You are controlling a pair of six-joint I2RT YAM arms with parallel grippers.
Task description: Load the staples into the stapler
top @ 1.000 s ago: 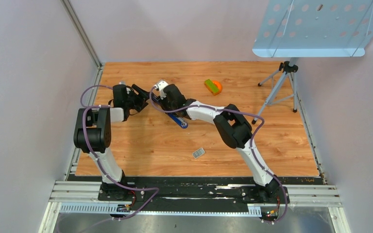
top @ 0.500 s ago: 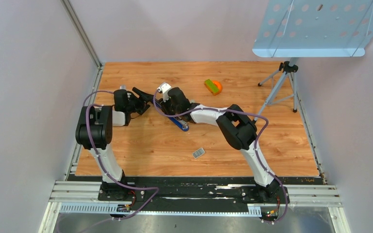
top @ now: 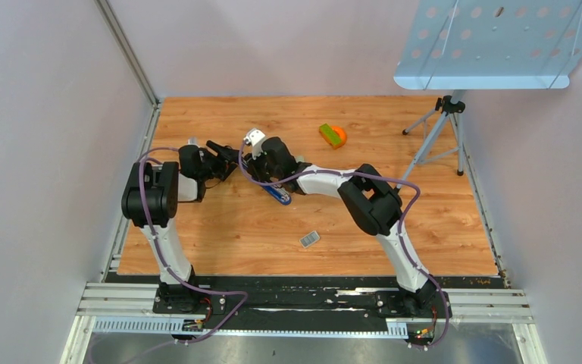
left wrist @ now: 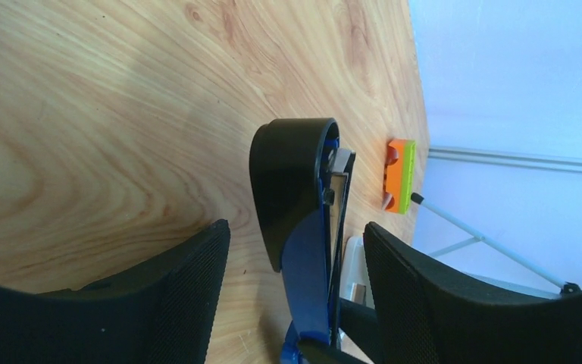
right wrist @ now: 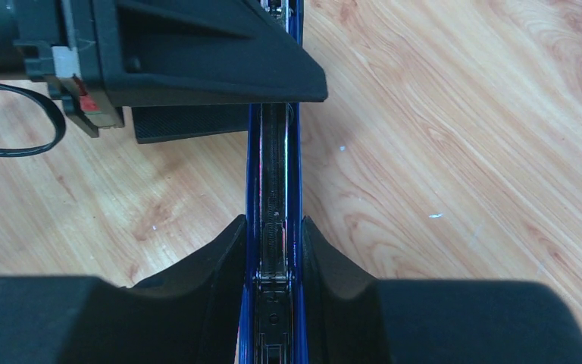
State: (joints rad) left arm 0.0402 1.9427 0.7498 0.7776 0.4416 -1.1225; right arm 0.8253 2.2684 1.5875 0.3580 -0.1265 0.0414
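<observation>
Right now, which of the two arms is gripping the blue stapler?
The right arm: its jaws pinch the rail of the blue stapler from both sides. The left arm has its jaws wide around the raised lid, gaps showing.

The left arm (top: 168, 254) and right arm (top: 398, 254) were built alike. Each had white tubular links nearest the metal rail (top: 311, 307) and bulky black joint housings farther from it. A thin purple cable (top: 148, 227) ran loosely along each arm, away from the rail. The left hand (left wrist: 297, 231) and right hand (right wrist: 273, 221) had broad black fingers (left wrist: 167, 296) with a fine meshed texture. The right arm carried a small white block (top: 255, 137) at its end farthest from the rail.
</observation>
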